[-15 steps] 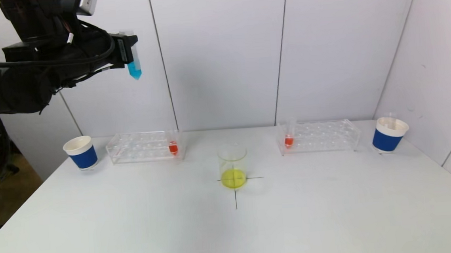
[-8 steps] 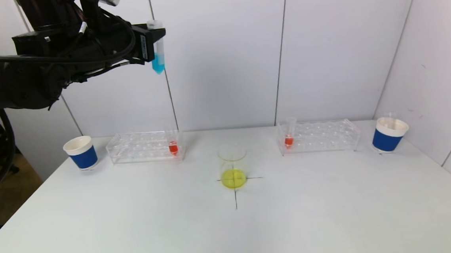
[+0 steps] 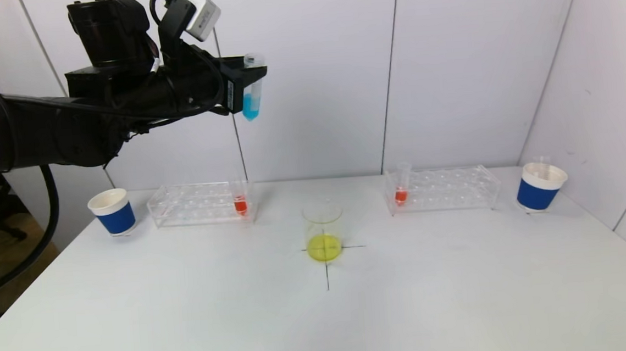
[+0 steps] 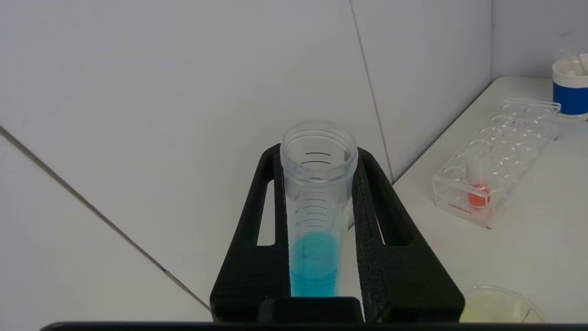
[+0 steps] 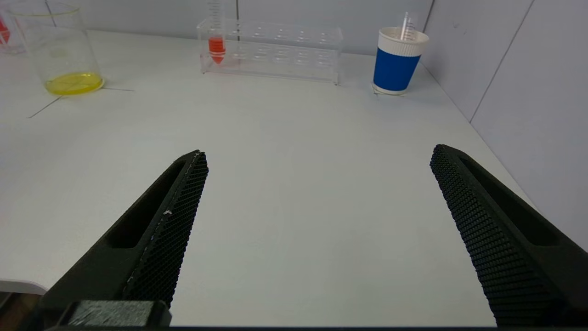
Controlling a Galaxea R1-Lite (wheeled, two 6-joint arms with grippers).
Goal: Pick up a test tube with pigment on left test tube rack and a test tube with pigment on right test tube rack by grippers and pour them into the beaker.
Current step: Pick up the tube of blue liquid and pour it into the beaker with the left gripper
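Blue tube (image 3: pixel 251 98) clamped upright in left gripper (image 3: pixel 245 89), high above the table (image 3: pixel 190 316), up and left of the beaker (image 3: pixel 323 231) with yellow liquid. Red tube (image 3: pixel 240 200) in left rack (image 3: pixel 194 205), another red tube (image 3: pixel 401 188) in right rack (image 3: pixel 446 189). Right gripper (image 5: pixel 317 220) low over the table's right side, spread wide, holding nothing. Blue cups (image 3: pixel 113 211) beyond each rack.

- The tube (image 4: pixel 318 193) looks like clear, glossy plastic with printed marks.
- The left tool (image 4: pixel 317 230) is matt black, its pads finely grained.
- The right tool (image 5: pixel 317 239) has a rough, dimpled black face.
- Both racks (image 3: pixel 202 203) (image 3: pixel 442 189) are clear, shiny plastic.
- The beaker (image 3: pixel 323 231) is smooth and transparent.
- The cups (image 3: pixel 112 212) (image 3: pixel 541 186) look like matt paper.
- The worktop (image 3: pixel 323 318) is smooth, matt white.
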